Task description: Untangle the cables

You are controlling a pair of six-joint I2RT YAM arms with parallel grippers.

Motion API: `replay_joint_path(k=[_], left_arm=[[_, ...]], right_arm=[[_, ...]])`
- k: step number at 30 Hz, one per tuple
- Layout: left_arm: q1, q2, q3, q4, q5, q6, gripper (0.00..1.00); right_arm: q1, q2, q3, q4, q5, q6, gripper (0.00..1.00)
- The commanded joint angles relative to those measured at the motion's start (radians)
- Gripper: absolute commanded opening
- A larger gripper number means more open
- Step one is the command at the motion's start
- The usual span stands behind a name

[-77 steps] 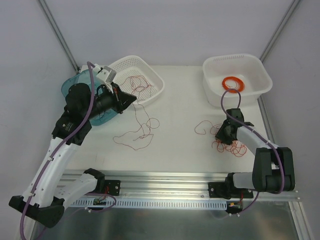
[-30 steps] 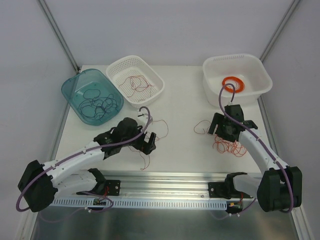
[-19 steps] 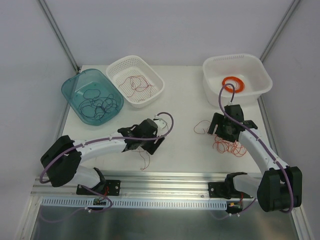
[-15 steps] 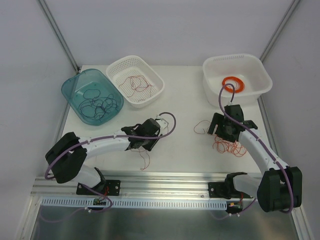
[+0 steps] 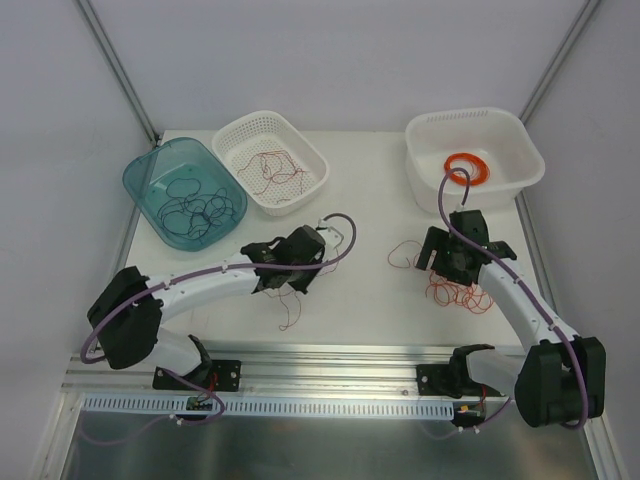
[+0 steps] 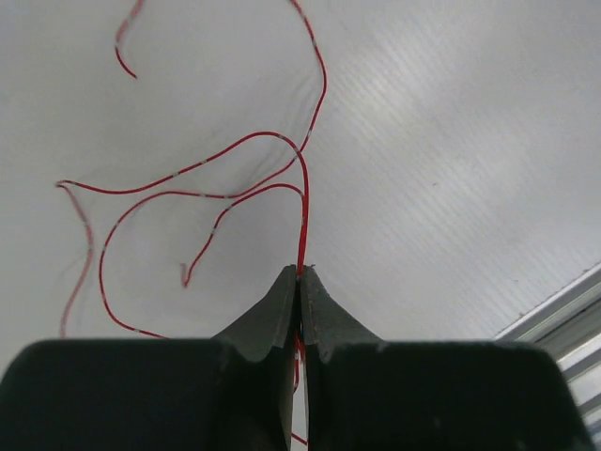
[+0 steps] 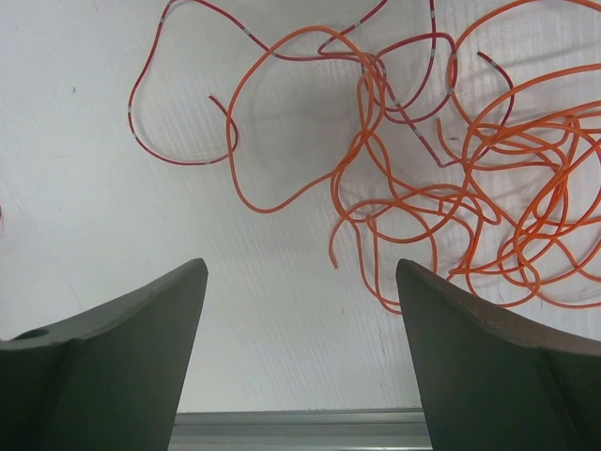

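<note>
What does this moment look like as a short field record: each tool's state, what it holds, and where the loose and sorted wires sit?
left tool: shut on a red wire that trails onto the table
right tool: open, holding nothing, above the orange tangle
teal bin: dark wires
white basket: red wires
white tub: orange coil

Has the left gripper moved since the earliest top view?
Yes. From near the white basket the left gripper came nearward and right, and now pinches a red cable on the table in front of the white basket.
</note>
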Motion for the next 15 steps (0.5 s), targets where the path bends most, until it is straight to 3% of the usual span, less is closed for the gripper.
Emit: replay_joint_path(k=[1, 9, 15], left_arm=[[-0.008, -0.105, 0.157, -0.062, -0.01, 0.032, 0.0], [0.009, -0.113, 0.609, -0.197, -0.075, 0.173, 0.0], [0.113, -0.006, 0.953, -0.197, -0.029, 0.259, 0.0]], right_arm=[[0.008, -0.033, 0.046, -0.022, 0.015, -0.02, 0.86], [0.009, -0.069, 0.062, -0.046, 0.031, -0.026, 0.87], [0.006, -0.108, 0.067, -0.063, 0.035, -0.029, 0.89]])
